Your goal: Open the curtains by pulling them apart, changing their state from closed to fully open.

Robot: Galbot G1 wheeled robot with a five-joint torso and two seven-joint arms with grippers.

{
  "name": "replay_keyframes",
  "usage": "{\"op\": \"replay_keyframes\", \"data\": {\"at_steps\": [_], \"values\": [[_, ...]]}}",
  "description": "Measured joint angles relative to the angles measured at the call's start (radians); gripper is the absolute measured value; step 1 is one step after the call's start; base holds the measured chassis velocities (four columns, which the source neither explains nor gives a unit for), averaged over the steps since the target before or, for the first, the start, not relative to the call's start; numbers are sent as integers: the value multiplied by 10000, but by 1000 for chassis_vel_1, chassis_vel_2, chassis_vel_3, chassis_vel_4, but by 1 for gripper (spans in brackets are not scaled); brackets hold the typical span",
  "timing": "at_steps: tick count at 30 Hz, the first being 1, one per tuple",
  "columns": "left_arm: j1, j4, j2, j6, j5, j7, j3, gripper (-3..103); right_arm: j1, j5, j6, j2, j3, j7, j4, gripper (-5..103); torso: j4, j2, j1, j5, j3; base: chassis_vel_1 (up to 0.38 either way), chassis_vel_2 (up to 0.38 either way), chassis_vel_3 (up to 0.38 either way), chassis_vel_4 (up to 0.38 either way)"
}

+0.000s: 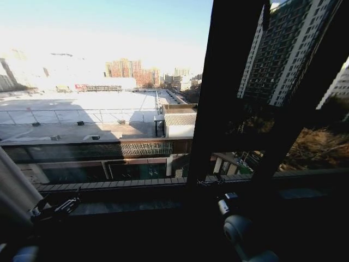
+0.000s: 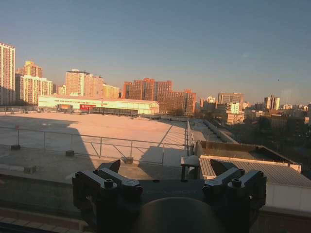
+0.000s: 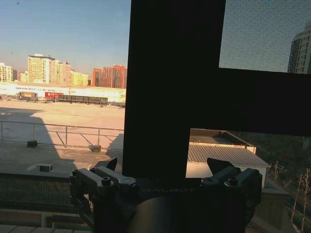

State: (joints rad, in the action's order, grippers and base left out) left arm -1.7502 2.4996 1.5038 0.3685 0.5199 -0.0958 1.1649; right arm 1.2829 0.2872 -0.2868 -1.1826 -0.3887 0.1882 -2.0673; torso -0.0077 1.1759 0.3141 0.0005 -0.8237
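A fold of curtain (image 1: 12,185) hangs at the far left edge, clear of the window glass. The left gripper (image 2: 165,170) and right gripper (image 3: 164,167) sit low before the window frame (image 1: 221,93), fingers spread wide, holding nothing.

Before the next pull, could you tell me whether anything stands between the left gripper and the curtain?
Nothing visible does. The curtain hangs at the window's left edge, and the left gripper sits low beside it, fingers open and empty.
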Motion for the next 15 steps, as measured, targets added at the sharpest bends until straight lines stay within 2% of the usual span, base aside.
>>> {"op": "replay_keyframes", "data": {"at_steps": [6,15], "values": [[63,3,-12,2,-331,6,-492,100,97,-101,27,-74,-70,-39,11,100,1,1,-1,-2,1,-287,-437,277,442],[198,-23,-88,9,-388,-28,-570,100,45,-119,32,-44,-118,-44,21,100,2,3,-4,-3,3,-264,-435,258,438]]}}
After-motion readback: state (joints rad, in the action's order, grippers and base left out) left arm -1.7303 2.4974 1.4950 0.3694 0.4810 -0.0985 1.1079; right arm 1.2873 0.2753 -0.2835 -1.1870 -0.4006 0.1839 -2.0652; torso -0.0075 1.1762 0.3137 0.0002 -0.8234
